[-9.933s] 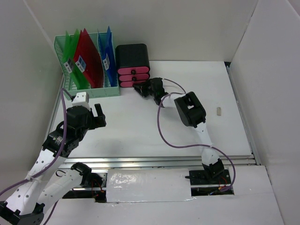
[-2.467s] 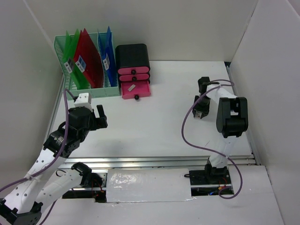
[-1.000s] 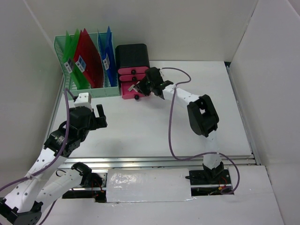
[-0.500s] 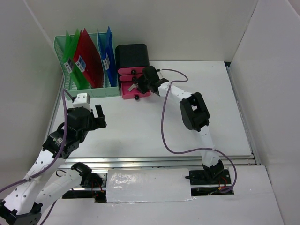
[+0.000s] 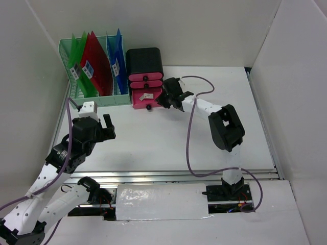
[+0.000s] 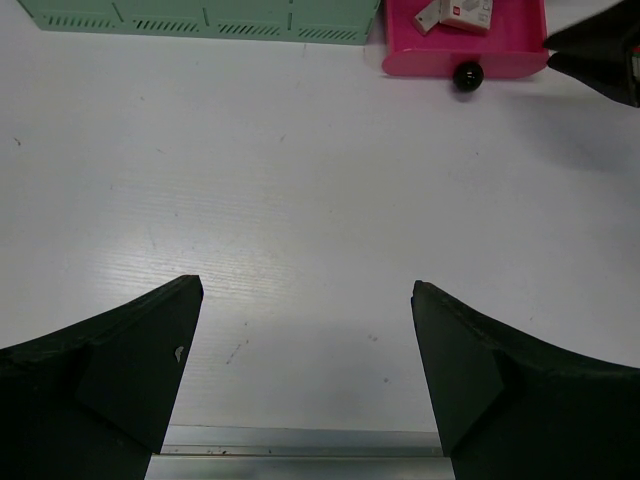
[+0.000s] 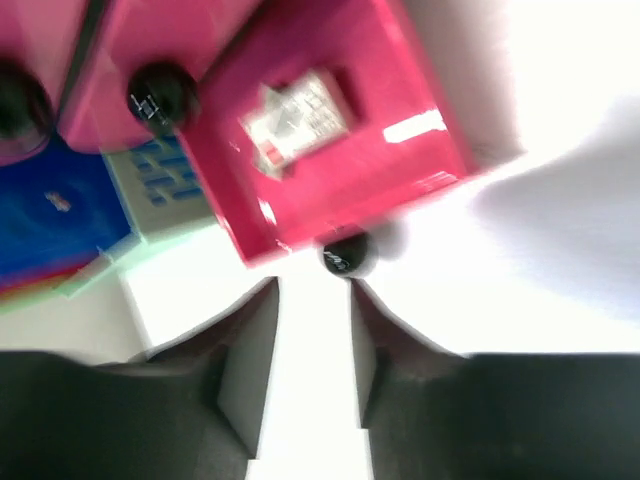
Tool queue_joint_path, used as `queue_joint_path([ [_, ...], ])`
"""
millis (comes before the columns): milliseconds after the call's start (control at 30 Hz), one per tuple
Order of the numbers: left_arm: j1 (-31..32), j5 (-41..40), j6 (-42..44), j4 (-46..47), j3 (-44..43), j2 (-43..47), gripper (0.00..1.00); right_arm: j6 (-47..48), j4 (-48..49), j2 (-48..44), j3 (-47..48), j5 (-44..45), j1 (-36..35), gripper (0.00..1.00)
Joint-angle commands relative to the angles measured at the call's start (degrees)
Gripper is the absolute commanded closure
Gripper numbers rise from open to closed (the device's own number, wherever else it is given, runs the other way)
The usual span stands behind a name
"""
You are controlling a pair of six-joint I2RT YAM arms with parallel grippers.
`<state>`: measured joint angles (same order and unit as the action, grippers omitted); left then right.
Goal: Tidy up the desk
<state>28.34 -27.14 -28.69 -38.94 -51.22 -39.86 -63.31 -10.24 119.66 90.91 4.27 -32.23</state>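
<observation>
The white desk [image 5: 153,143] carries a black drawer box [image 5: 144,60] with pink fronts. Its bottom pink drawer [image 5: 147,98] stands pulled out, with small white items [image 6: 455,12] in it; one white and red piece [image 7: 300,125] shows blurred in the right wrist view. My right gripper [image 5: 166,98] hovers at the drawer's right front corner, open, nothing between its fingers [image 7: 250,345]. The black drawer knob [image 7: 345,255] lies just ahead of its tips. My left gripper [image 5: 108,127] hangs wide open over bare desk, well short of the drawer [image 6: 465,45].
A mint-green file rack [image 5: 94,64] with green, red and blue folders stands left of the drawer box. White panels wall the desk on three sides. A silver rail [image 6: 300,440] runs along the front edge. The right arm's purple cable [image 5: 188,143] loops over the middle.
My right gripper has drawn back to the right, from above the open drawer to its right front corner. The left arm has barely moved.
</observation>
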Motion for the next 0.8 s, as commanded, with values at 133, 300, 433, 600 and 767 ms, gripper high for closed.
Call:
queue_joint_path([
  [133,0.2,-0.6,0.2,1.4,0.0,0.7,0.00,8.3,0.7,-3.8,-6.1,1.2,0.6,0.98],
  [300,0.3,-1.5,-0.1,1.2,0.1,0.7,0.00,7.4,1.5,-1.3,-4.2,-1.1,0.3,1.00],
  [433,0.2,-1.0,0.1,1.3,0.1,0.2,0.00,6.2,1.0,4.7,0.0,-3.5,0.5,1.00],
  [600,0.2,-1.2,0.0,1.2,0.1,0.4,0.00,4.7,3.6,7.3,2.3,-4.0,0.4,1.00],
  [767,0.2,-0.9,0.2,1.4,0.1,0.1,0.00,3.5,6.2,9.5,5.0,-4.8,0.5,1.00],
])
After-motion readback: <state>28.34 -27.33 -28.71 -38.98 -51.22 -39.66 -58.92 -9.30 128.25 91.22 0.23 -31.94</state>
